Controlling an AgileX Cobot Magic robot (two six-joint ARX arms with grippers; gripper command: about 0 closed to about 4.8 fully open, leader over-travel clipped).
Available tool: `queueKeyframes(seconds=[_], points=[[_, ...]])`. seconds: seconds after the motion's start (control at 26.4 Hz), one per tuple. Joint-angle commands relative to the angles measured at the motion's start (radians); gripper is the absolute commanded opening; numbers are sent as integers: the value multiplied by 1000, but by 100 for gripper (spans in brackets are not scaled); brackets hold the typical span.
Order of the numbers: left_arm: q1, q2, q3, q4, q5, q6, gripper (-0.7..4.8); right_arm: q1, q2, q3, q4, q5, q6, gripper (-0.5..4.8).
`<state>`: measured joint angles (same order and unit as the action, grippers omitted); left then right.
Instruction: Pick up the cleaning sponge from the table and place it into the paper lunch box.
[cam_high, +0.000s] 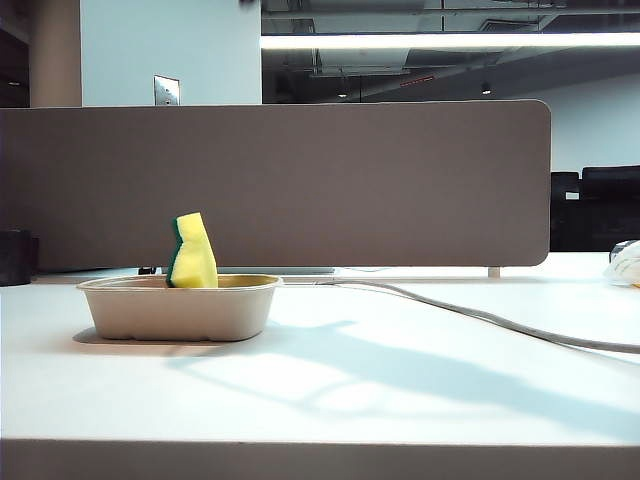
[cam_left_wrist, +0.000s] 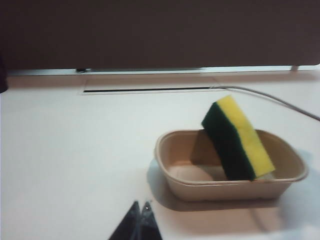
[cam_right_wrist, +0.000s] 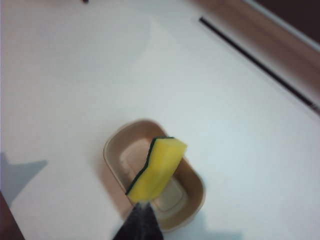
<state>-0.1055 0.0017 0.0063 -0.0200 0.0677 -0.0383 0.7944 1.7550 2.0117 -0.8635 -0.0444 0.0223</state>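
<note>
Cleaning sponge (cam_left_wrist: 245, 142): soft yellow foam, fine-pored, matt; one face a dark green scouring layer (cam_left_wrist: 226, 142), coarser, fibrous-looking. Paper lunch box (cam_high: 180, 310): beige moulded pulp, matt, slightly grainy w/ smooth rolled rim, faint sheen on inner floor in right wrist view. Table (cam_high: 320, 400): white laminate-type top, smooth, semi-matt, takes soft light patches. Divider panel (cam_high: 300, 185) behind: grey-brown, matt, looks like felt or cloth, can't confirm. Cable (cam_high: 480, 315): grey, smooth, plastic-looking sheath. Left gripper (cam_left_wrist: 140, 224) & right gripper (cam_right_wrist: 141, 220), both w/ tips together: dark, matt, prob. plastic or rubber; too blurred to tell texture.
</note>
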Motion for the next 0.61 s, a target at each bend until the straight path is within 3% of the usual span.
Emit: queueKeyframes(seconds=[0.04,0.3,0.53,0.61], points=[[23,1,1,9,0,1,-5,6,-82,3,14,42,11,-3],[29,1,1,6,0,1,-5,97,-269,-80,41,136,10,-3],[73,1,1,6,15,1,-5,256,-505,-299,142,399,31,-2],[76,1,1,6,15,1,-5,287,-576,-371,184,416,31,-2]])
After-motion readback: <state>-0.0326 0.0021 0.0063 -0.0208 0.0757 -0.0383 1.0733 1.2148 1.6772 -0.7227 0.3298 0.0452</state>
